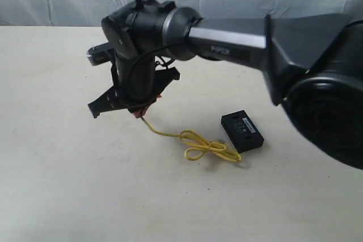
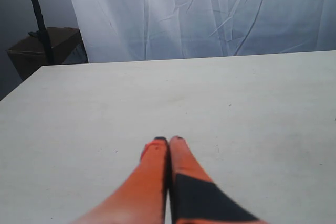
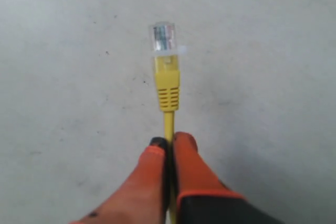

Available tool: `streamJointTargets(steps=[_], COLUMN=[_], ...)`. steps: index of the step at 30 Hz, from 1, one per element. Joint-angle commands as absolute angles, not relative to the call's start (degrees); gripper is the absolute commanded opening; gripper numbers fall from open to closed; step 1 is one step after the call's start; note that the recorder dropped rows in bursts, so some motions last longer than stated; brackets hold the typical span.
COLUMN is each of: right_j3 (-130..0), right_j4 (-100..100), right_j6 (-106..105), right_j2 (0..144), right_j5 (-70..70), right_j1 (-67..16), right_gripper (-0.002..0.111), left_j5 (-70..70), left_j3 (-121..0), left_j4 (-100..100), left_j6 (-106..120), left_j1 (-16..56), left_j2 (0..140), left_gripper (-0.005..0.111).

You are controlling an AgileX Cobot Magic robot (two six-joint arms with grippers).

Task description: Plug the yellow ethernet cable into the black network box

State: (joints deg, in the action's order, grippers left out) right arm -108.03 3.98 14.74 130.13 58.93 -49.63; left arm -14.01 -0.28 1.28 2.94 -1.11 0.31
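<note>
Seen from the right wrist: right gripper (image 3: pixel 168 141) closed on the cable (image 3: pixel 168 124), pinching the thin cord just behind the yellow boot, with the clear plug (image 3: pixel 163 38) sticking out past the fingertips over the pale table (image 3: pixel 63 77) (contacts inside the plug visible, though a little blurred). In the exterior view, stretched in from the right and across the middle, with the right gripper (image 1: pixel 140 111) low over the table and the gripped end raised above the surface. From there, cable sloping down to the table, bunched into a bow-like loop (image 1: pixel 199 145) midway, then running on to a far end lying just beside the near corner of the box (image 1: pixel 243 131); touching or not, impossible to tell. Box flat on the table, right of the gripper and well apart from it, pale label facing up, ports not discernible at this size. Seen from the left wrist: left gripper (image 2: pixel 168 140) shut, orange fingers pressed together and holding nothing, hovering over the table, white curtain (image 2: pixel 210 14) hanging behind.
</note>
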Motion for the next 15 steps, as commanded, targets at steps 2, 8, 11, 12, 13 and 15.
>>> streamJointTargets(steps=[2,8,11,12,13,15], right_j3=[-102.19,-84.97,-77.37,-75.06,-73.43,-70.27], right_j4=[3.37,0.40,-0.34,-0.34,-0.34,-0.34], right_j6=[10.27,8.32,7.44,7.44,7.31,6.68], right_j2=[121.18,108.91,103.57,101.98,100.84,98.62], right_j5=[60.73,53.76,49.63,48.29,47.50,46.70], right_j1=[-47.24,-42.12,-38.30,-36.95,-35.88,-33.71], right_gripper=[-0.001,-0.001,-0.001,-0.001,-0.001,-0.001], left_j5=[-13.31,-13.31,-13.31,-13.31,-13.31,-13.31], left_j3=[0.00,0.00,0.00,0.00,0.00,0.00], left_j4=[1.10,1.10,1.10,1.10,1.10,1.10], left_j6=[2.70,2.70,2.70,2.70,2.70,2.70], left_j1=[-1.09,-1.09,-1.09,-1.09,-1.09,-1.09], left_j2=[0.00,0.00,0.00,0.00,0.00,0.00], left_gripper=[0.000,0.000,0.000,0.000,0.000,0.000])
